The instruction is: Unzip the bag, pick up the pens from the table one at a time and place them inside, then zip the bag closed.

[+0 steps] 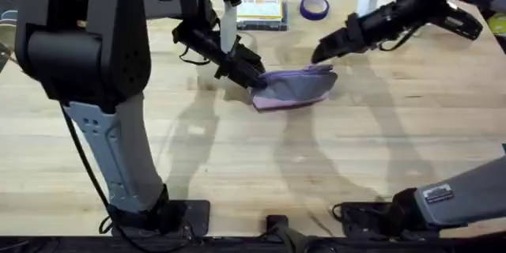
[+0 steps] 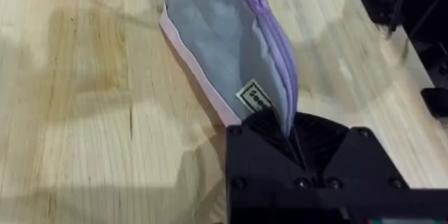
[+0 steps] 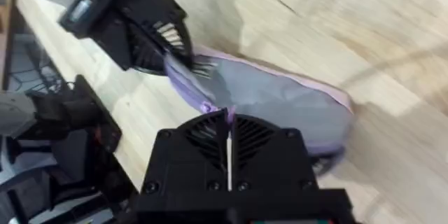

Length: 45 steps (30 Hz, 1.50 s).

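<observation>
The light wooden plank counter [image 1: 237,150] carries the soft lavender-and-grey zippered pouch [image 1: 294,87] near its middle. My left hand [image 1: 254,75] is clamped on its left end; my right hand [image 1: 320,54] pinches the zipper end.

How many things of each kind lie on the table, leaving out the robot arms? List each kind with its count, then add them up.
Pencil pouches: 1, the bag, lavender and grey
Flat yellow-labelled boxes: 1, the box
Rolls of purple tape: 1, the tape roll
Pens lying loose on the table: 0
Total: 3
</observation>
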Each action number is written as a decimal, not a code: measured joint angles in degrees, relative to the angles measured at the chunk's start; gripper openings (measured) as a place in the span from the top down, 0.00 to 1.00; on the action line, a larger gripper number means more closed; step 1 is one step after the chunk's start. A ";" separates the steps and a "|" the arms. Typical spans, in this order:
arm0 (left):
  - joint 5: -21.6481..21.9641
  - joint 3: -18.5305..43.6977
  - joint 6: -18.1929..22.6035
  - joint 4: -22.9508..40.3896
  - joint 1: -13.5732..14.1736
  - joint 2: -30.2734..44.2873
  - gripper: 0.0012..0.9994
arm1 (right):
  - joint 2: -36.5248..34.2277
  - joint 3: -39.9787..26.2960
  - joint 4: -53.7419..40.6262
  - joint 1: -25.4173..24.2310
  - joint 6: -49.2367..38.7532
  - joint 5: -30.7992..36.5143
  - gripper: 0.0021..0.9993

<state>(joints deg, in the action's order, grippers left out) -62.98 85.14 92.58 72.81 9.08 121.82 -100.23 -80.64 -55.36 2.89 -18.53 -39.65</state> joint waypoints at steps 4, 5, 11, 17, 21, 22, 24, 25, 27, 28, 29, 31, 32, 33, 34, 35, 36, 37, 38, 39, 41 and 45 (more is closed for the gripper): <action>1.71 0.00 0.00 -0.15 0.00 0.07 0.96 | 0.00 0.00 -1.87 -5.21 -2.82 4.81 0.97; 1.77 0.00 0.00 -0.17 0.00 0.07 0.96 | 0.00 0.00 -1.95 -5.93 -3.13 5.27 0.97; 2.10 0.00 0.00 -0.17 0.00 0.07 0.96 | 0.00 0.00 -2.15 -10.29 -4.46 6.22 0.97; -0.73 0.00 0.00 -0.72 0.98 0.07 0.96 | 0.00 0.00 -3.44 -16.59 -4.66 3.92 0.97; -1.57 0.00 0.00 -0.87 1.38 0.07 0.96 | -0.02 0.26 -3.88 -19.31 -4.67 3.06 0.97; -1.60 0.00 0.00 -0.87 1.38 0.07 0.96 | 0.00 0.58 -3.79 -19.66 -4.67 2.88 0.97; -0.15 0.00 0.00 -0.55 1.21 0.07 0.96 | 0.00 1.50 -2.03 -20.58 -4.77 3.92 0.97; 0.52 0.00 0.00 -0.44 0.94 0.07 0.96 | 0.00 2.28 -1.28 -21.22 -4.89 4.29 0.97; 1.83 0.00 0.00 -0.21 0.43 0.07 0.96 | 0.11 4.75 1.25 -22.24 -5.11 5.80 0.97; 2.38 0.00 0.00 -0.15 0.12 0.07 0.96 | 0.11 6.01 1.97 -22.66 -5.19 6.32 0.97; 2.60 0.00 0.01 -0.17 -0.13 0.08 0.96 | 0.11 7.75 2.85 -23.01 -5.23 6.85 0.97; 2.78 0.00 0.00 -0.10 -0.46 0.09 0.96 | 0.11 11.03 4.00 -23.18 -5.33 7.50 0.97; 2.78 0.00 0.00 -0.08 -0.50 0.07 0.96 | 0.11 12.60 4.40 -23.16 -5.35 7.62 0.97; 2.80 0.00 0.00 -0.09 -0.50 0.07 0.96 | 0.11 13.83 4.50 -23.16 -5.35 7.88 0.97; 2.82 0.00 0.00 -0.04 -0.48 0.07 0.96 | 0.11 14.84 4.49 -23.10 -5.35 8.06 0.97; 2.84 0.00 0.00 0.00 -0.48 0.07 0.96 | 0.11 15.33 4.47 -23.07 -5.35 8.21 0.97; 2.84 0.00 0.00 -0.02 -0.48 0.07 0.96 | 0.11 15.58 4.51 -23.05 -5.35 8.36 0.97; 2.84 0.00 0.02 -0.02 -0.48 0.07 0.96 | 0.11 15.58 4.57 -23.05 -5.35 8.37 0.97; 2.84 0.00 0.02 -0.01 -0.48 0.07 0.96 | 0.14 15.54 4.71 -23.05 -5.35 8.37 0.97; 2.84 0.00 0.00 0.00 -0.48 0.08 0.96 | 0.18 15.52 4.74 -23.05 -5.33 8.37 0.97; 2.84 0.00 0.00 -0.02 -0.48 0.07 0.96 | 0.37 15.37 4.47 -23.05 -5.33 8.21 0.97; 2.84 0.00 0.00 -0.01 -0.48 0.07 0.96 | 1.78 14.23 3.66 -23.05 -5.30 6.19 0.97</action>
<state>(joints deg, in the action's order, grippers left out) -60.14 85.14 92.58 72.81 8.60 121.89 -98.44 -66.41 -51.70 -20.16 -23.83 -33.46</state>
